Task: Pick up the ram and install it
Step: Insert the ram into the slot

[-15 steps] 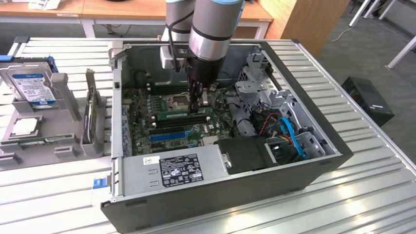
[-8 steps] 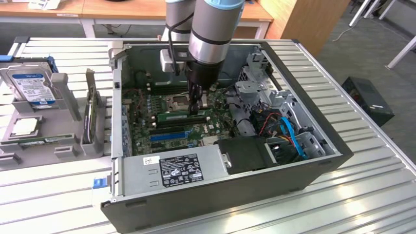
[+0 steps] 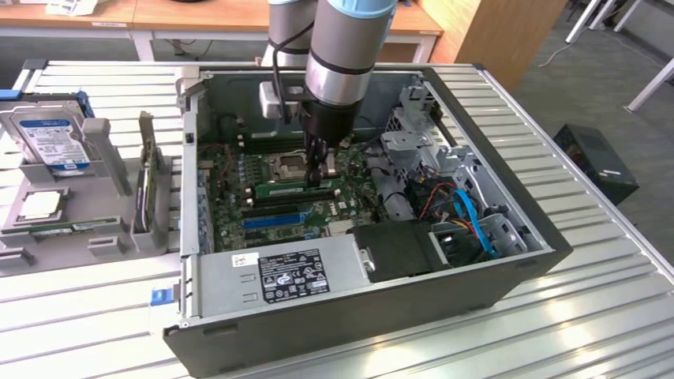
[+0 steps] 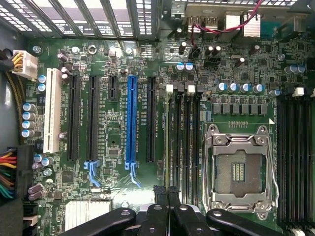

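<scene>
Black fingers (image 4: 160, 201) of the pincer (image 4: 167, 191) are sitting closest to the wrist camera, pressing together over the bank of memory slots (image 4: 189, 142) beside the CPU socket (image 4: 238, 169). Anything clamped between them is showing edge-on and is hard to make out from this camera.

In the exterior view, the pincer (image 3: 319, 178) is reaching down into the open computer case (image 3: 368, 320) at frame centre. Its tips are pinching the top edge of the ram (image 3: 286, 189), which is standing upright on the motherboard (image 3: 234, 207). Whether the ram is sitting fully in its slot cannot be told.

The arm (image 3: 342, 55) is running out past the upper frame edge. At the exterior view's left, a hard drive (image 3: 47, 138) and an expansion card (image 3: 145, 178) are standing in a grey tray (image 3: 106, 237) on the tabletop (image 3: 589, 316), and the frame edge is cutting the tray off.
</scene>
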